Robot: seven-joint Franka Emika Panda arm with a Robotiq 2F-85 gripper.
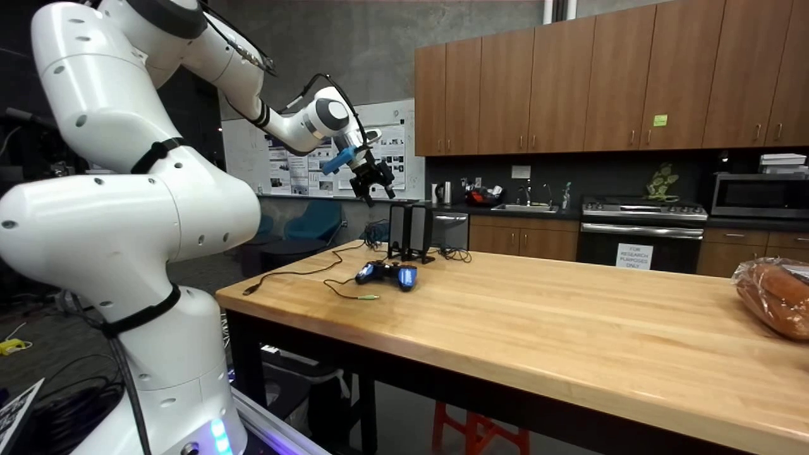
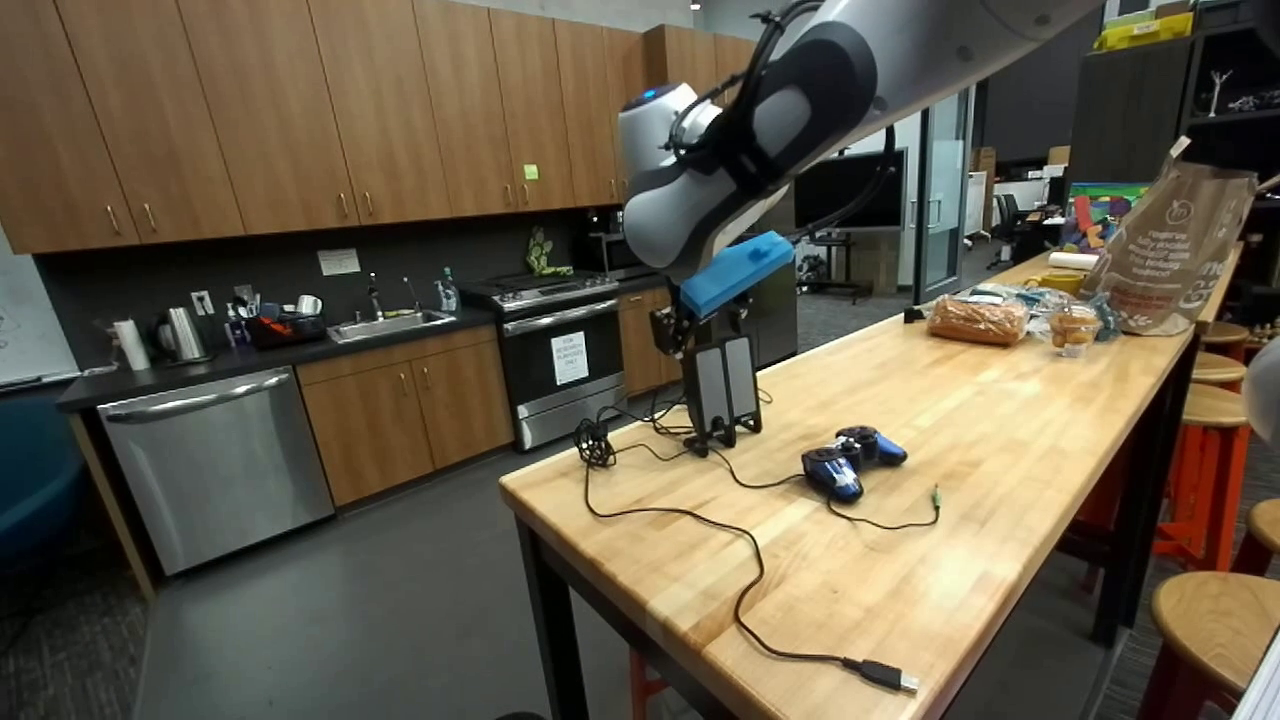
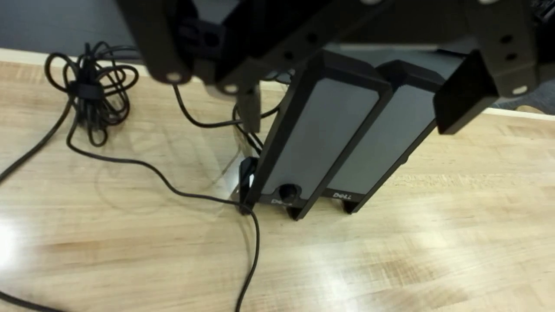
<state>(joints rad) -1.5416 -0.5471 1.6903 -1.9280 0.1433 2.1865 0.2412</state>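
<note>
My fingers (image 3: 468, 93) stand wide apart with nothing in their grip, near the tops of two black-and-grey speakers (image 3: 318, 136); whether a tip brushes one I cannot tell. The pair stands upright, close together, on the worktop (image 1: 556, 328). To work well here, I judge, I should square my opening to one speaker, come down slowly and keep clear of its neighbour, which looks easy to tip. The loose cable (image 3: 257, 236) at the pair's base could snag. Beside them lies a tied bundle of cord (image 3: 88, 90), and farther off a blue-and-black game controller (image 2: 850, 455). The worktop is pale, glossy wood, with a wrapped loaf (image 2: 978, 320) and a paper bag (image 2: 1165, 250) well along it. Beyond, in both exterior views, are a stove (image 2: 530, 370), a sink (image 2: 400, 328) and wooden cabinets (image 2: 380, 110).
</note>
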